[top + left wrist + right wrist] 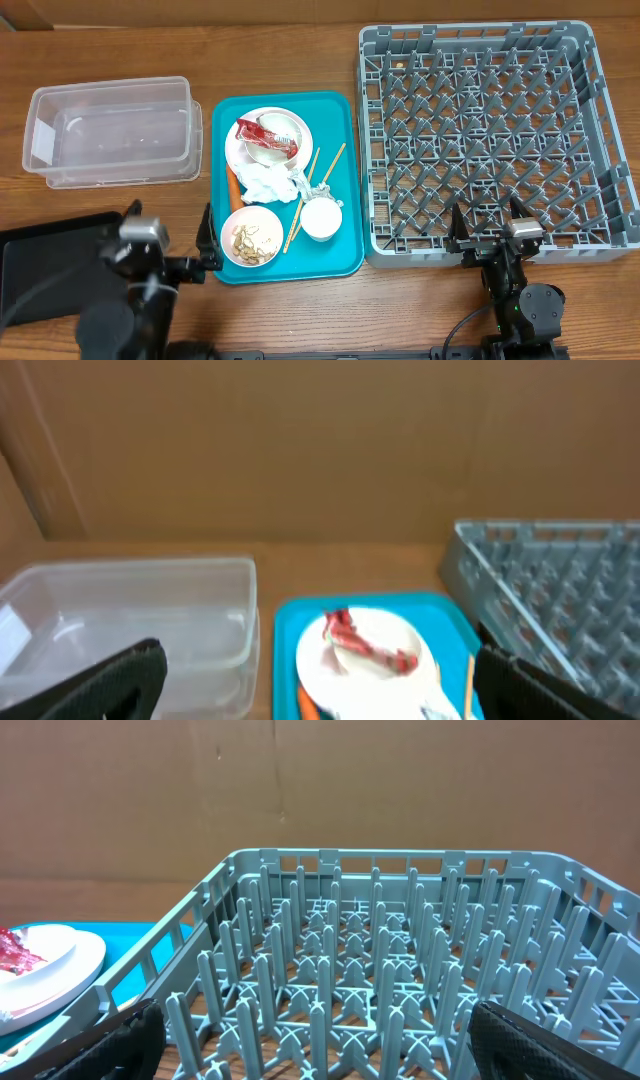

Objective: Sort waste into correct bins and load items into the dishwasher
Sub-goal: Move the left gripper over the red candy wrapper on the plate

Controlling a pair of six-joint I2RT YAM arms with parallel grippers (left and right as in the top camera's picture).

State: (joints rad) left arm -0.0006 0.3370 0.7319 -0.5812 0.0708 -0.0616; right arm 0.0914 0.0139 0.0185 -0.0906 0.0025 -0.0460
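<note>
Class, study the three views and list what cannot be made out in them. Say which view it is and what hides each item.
1. Black tray: overhead, cut by the left edge and partly covered by the left arm.
2. Carrot: overhead, only a sliver shows beside the tissue.
3. Food scraps: overhead, too small to identify.
4. Teal tray: left wrist, near part cut by the bottom edge.
5. Plate: right wrist, cut by the left edge.

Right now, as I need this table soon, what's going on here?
Nothing is being handled yet. The left end effector and right end effector sit open near the table's front edge, holding nothing. The red wrapper, tissue, food scraps and white dishes all lie on the teal tray; the grey rack holds no dishes.
</note>
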